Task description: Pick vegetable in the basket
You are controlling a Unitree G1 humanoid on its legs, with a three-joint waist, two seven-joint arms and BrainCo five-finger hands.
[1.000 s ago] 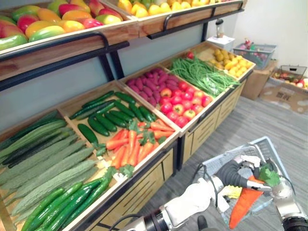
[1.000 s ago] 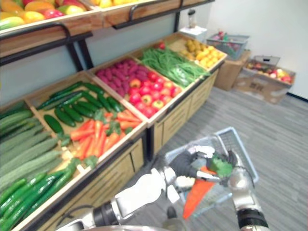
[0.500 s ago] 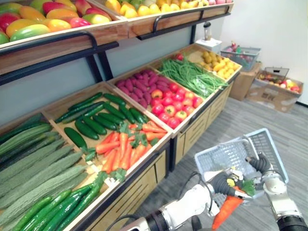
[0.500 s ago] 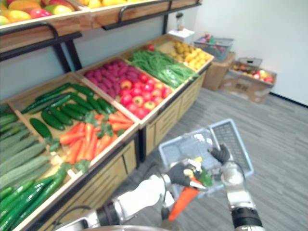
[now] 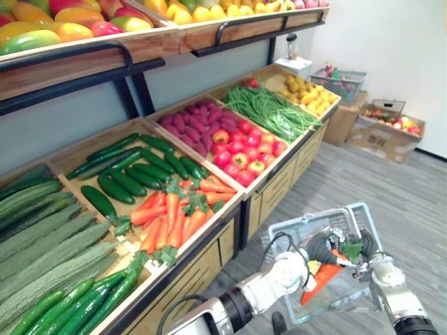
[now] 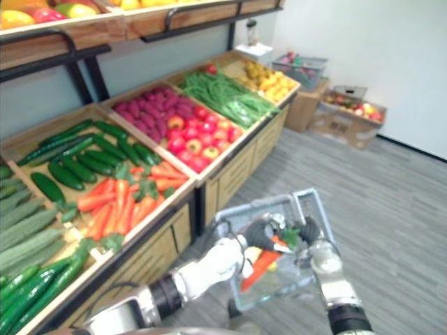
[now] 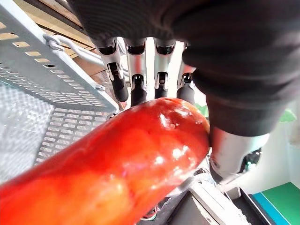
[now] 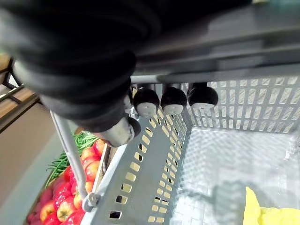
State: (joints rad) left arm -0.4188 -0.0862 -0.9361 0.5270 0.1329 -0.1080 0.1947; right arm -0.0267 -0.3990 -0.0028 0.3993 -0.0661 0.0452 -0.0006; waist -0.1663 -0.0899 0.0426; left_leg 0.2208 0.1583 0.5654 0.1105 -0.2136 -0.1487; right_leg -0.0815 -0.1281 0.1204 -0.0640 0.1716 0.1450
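Lower right of frame: the carrot is now seen within the basket, no longer hanging below its near rim. It is clamped in the left hand. The basket rim is gripped by the curled right hand. Release is judged the only step left.

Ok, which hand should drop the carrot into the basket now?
Left. The left hand grips the carrot, whose tip points down into the basket, so it probably only needs to open. The right hand is curled over the basket's rim, holding it.
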